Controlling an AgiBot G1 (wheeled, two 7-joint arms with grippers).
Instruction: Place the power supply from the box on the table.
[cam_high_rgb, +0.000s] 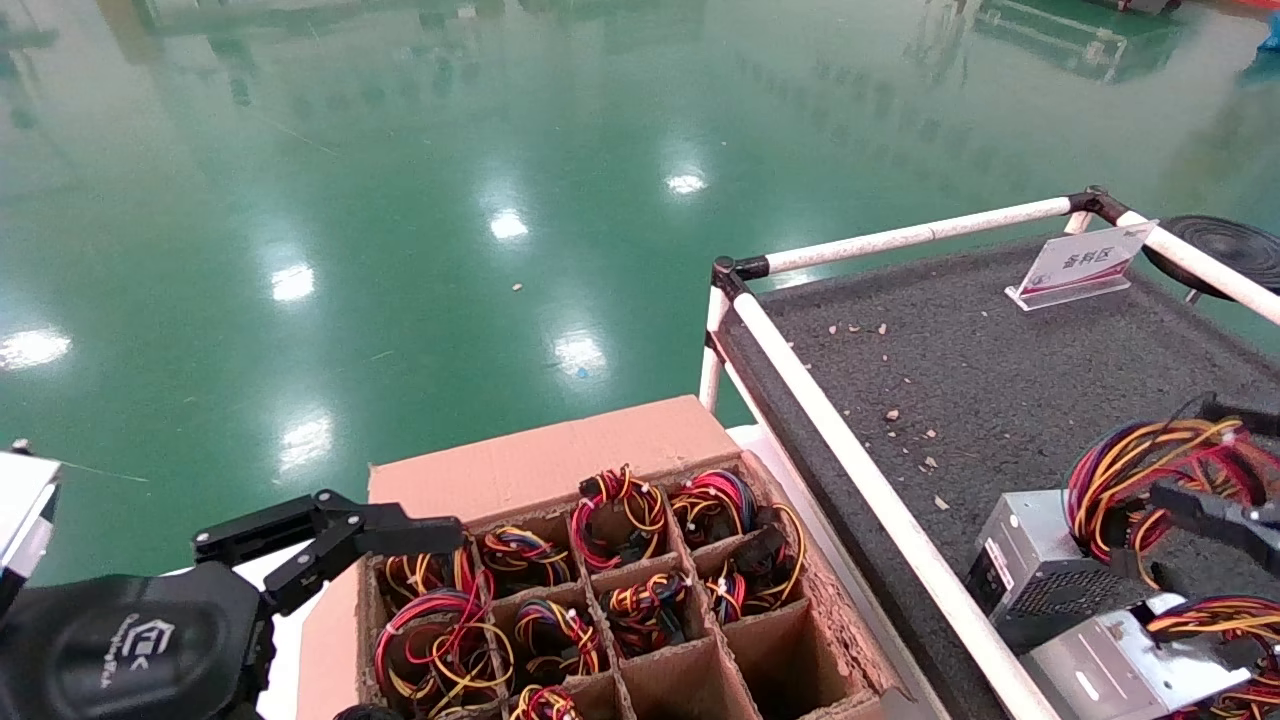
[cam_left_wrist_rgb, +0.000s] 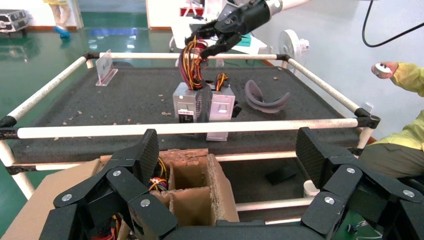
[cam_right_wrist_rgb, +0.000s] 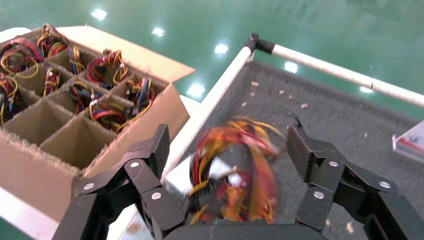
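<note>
power supply (cam_high_rgb: 1025, 572) sits upright on the counter (cam_high_rgb: 1000, 380), wires up; right gripper (cam_right_wrist_rgb: 227, 155) jaws apart around the wires; left gripper (cam_left_wrist_rgb: 225, 155) jaws apart over the box (cam_high_rgb: 560, 465)

Box (cam_high_rgb: 560, 462): plain brown cardboard, matt; divider edges look rough and fibrous, raw-cut. Table (cam_high_rgb: 1000, 380), right: dark grey top, coarse speckled texture, matt, w/ pale crumbs scattered on it. Rails (cam_high_rgb: 860, 470): smooth white tube, slight sheen, w/ black corner joints. Power supply (cam_high_rgb: 1030, 570) on table, near right: bare grey sheet metal, dull shine, perforated grille on one side, white paper label; its wire bundle (cam_high_rgb: 1150, 470) has glossy plastic insulation, red/yellow/black. Left gripper (cam_high_rgb: 330, 545), near left: matt black plastic. Right gripper (cam_right_wrist_rgb: 227, 150) pads: black, ribbed texture. Floor (cam_high_rgb: 400, 200): green, very glossy, mirrors ceiling lights. Sign (cam_high_rgb: 1080, 262), far right: clear shiny plastic stand.
</note>
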